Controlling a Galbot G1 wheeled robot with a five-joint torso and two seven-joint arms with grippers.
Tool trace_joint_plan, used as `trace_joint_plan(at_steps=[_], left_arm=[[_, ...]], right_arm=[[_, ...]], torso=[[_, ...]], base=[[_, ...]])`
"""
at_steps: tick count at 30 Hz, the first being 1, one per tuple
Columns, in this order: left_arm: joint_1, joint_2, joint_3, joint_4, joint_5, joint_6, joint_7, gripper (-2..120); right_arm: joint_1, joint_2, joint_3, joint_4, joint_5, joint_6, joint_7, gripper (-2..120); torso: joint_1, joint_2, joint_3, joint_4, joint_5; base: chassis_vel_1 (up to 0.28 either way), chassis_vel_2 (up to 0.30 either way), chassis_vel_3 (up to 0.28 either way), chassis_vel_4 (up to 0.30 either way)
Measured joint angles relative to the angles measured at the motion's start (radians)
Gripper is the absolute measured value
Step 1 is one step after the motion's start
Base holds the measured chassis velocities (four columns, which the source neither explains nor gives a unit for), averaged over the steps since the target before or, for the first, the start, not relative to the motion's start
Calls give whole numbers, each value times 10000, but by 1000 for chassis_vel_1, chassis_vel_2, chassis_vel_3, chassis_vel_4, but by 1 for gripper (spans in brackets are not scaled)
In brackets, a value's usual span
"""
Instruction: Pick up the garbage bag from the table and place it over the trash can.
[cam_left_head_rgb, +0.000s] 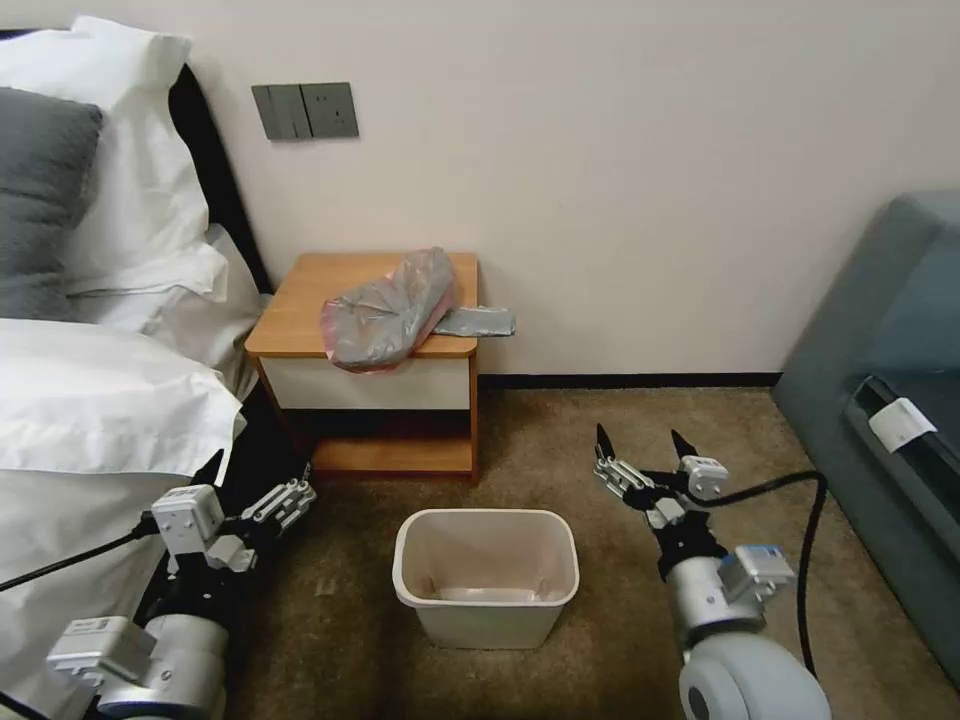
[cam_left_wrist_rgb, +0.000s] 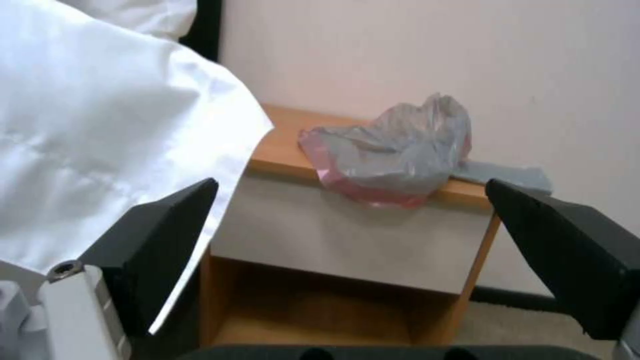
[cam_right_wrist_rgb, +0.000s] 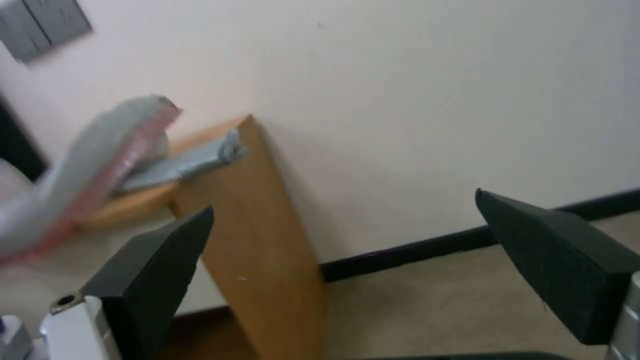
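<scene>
- The bag (cam_left_head_rgb: 385, 312) lies crumpled on the table (cam_left_head_rgb: 300, 305), toward its front right; its pink-edged lip droops over the front edge and a flat grey strip sticks out past the right side.
- The bin (cam_left_head_rgb: 487, 575) stands on the carpet in front of the table, between my two arms, with nothing over its rim.
- My right gripper (cam_left_head_rgb: 648, 452) hovers high over the carpet, right of the bin — jaws spread wide, nothing held.
- My left gripper (cam_left_head_rgb: 250, 490) sits high beside the bed sheet (cam_left_head_rgb: 100, 410), also wide and empty, and looks straight at the bag.
- The step in hand, as I judge it, is the reach: I must move forward to the bag.
- I would pinch the raised crumpled ridge, not the flat strip — thin film slips, so I close fully.
- Lifting straight up should keep the bag from dragging off the edge.
</scene>
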Motion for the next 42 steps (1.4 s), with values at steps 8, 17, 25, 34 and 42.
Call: trace_joint_plan(at_steps=[8, 17, 25, 34, 42], left_arm=[[317, -267, -134, 34, 92, -744, 40, 100], [737, -435, -160, 52, 365, -964, 184, 100], [1163, -356, -356, 59, 387, -997, 313, 100], [1346, -418, -385, 65, 365, -1005, 341, 100], [1360, -469, -387, 68, 365, -1004, 358, 100]], right_arm=[[2135, -850, 25, -1044, 5187, -1084, 1281, 100], [3763, -1261, 145, -2272, 8552, -1754, 1326, 100], [5053, -729, -25, -3617, 9393, -1755, 1092, 100], [6161, -335, -246, -4949, 11093, -1854, 936, 100], [7043, -78, -178, -6173, 12406, -2210, 922, 100]], torso=[[0, 0, 0, 1, 0], [0, 0, 0, -1, -1], [0, -1, 1, 1, 0], [0, 0, 0, 0, -1], [0, 0, 0, 1, -3]], base=[[0, 0, 0, 0], [0, 0, 0, 0], [0, 0, 0, 0], [0, 0, 0, 0], [0, 0, 0, 0]])
